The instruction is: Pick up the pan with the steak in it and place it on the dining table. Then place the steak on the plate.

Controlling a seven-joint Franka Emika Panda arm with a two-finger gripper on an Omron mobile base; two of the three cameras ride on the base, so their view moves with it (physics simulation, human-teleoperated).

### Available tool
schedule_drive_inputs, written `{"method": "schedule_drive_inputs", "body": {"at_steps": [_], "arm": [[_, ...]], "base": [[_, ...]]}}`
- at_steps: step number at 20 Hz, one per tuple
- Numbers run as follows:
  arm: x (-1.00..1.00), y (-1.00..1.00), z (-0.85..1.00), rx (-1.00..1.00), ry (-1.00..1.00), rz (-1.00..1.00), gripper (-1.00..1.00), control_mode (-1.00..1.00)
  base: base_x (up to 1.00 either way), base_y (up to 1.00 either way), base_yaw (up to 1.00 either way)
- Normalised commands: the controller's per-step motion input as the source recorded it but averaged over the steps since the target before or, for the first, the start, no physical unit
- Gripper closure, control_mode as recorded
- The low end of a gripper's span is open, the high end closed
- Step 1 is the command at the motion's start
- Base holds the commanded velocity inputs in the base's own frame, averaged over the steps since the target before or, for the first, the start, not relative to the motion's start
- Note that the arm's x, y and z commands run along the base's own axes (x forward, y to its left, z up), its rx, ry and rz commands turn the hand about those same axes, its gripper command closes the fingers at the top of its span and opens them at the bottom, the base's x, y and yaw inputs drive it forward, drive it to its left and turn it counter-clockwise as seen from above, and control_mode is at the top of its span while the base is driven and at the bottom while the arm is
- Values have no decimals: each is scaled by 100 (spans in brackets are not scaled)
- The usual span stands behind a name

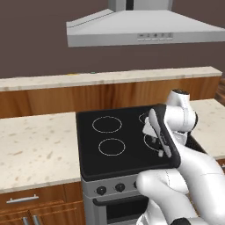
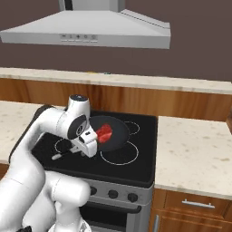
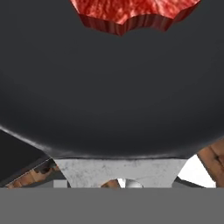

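— Scanning from the left: speckled beige bench [image 2: 13, 122], then black stovetop [image 2: 136, 158] with white burner rings. Spot the pan yet?

— Yes. Sitting over the stovetop's middle, black pan [image 2: 118, 131], round and shallow. Resting or raised, cannot tell.

— And the handle?

— Running out toward the lower left, metallic tip [image 2: 56, 157] poking past the white hand. Claw [image 2: 86, 147] planted right at the handle, close against the pan's left rim.

— Clenched or released?

— Cannot tell; fingers hidden behind the hand's own body.

— Steak?

— Inside the pan, left of centre: steak [image 2: 104, 132], red and lumpy, just beside the claw. Seen from the hand, same red chunk at the top edge, dark pan floor spreading below it, scuffed grey metal at the handle root [image 3: 122, 170].

— Further right?

— Second beige bench [image 2: 195, 149] over wooden drawers. Behind everything, raised stone-topped ledge [image 2: 136, 80] on wood panelling, and grey range hood [image 2: 90, 31] overhead.
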Motion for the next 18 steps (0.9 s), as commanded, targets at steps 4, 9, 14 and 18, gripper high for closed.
{"method": "schedule_drive_inputs", "body": {"at_steps": [4,9,14,18], "arm": [[-80,39,68,-1,0,6,100,-100],[-78,43,60,0,0,9,100,-100],[-71,43,46,0,1,11,100,-100],[-65,34,25,0,-11,11,100,-100]], "base": [[0,0,0],[0,0,0],[0,0,0],[0,0,0]]}}
